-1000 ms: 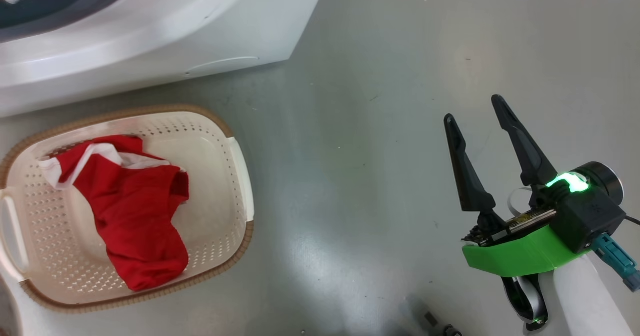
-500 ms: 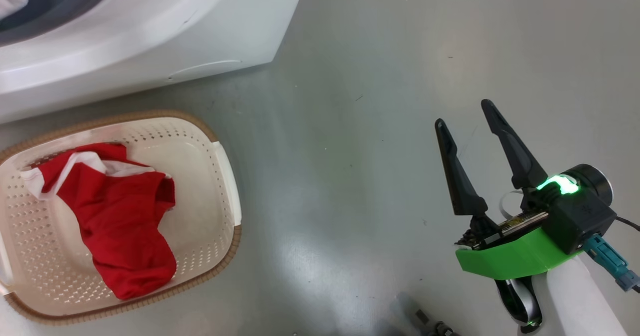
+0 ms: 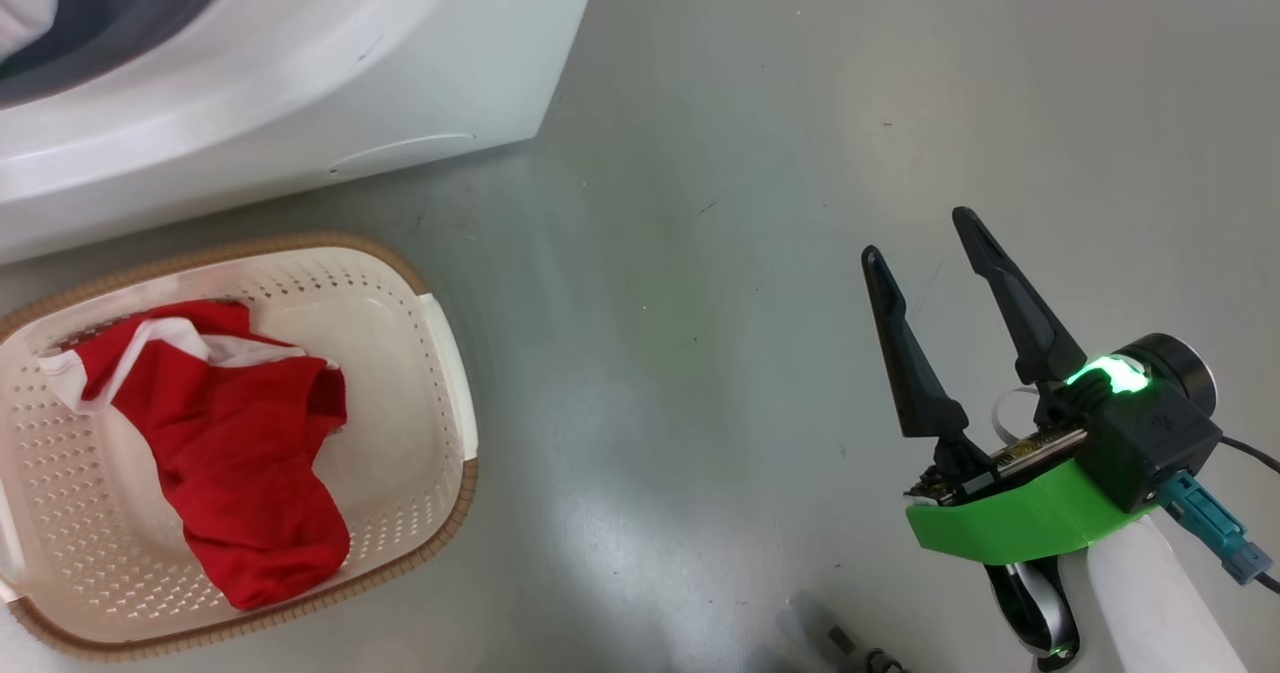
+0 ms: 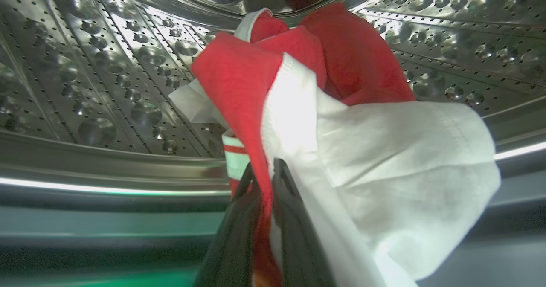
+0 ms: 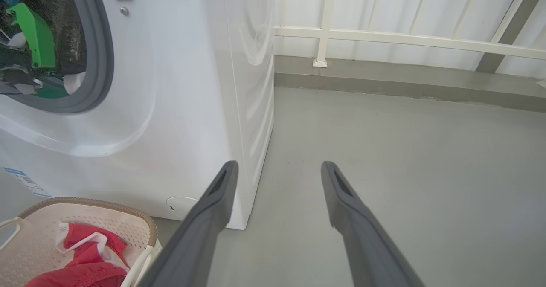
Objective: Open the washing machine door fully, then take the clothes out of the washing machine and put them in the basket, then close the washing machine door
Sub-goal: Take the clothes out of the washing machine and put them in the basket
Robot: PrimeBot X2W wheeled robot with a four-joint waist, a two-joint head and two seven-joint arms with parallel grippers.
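Two red garments are in view, one in the machine and one in the basket. Inside the white front-loading washing machine, the left gripper has its two dark fingers pressed nearly together, pinching a fold of a soft red garment with a broad white panel. That garment is bunched up inside the perforated steel drum, near its front lip. In the right wrist view, the left arm's green bracket sits within the grey rubber gasket of the open mouth. The other red-and-white garment lies crumpled in the cream perforated plastic basket with a brown woven-look rim. The basket stands on the grey floor just in front of the machine. The right gripper hangs over bare floor well to the right of the basket, its long fingers spread wide with nothing between them.
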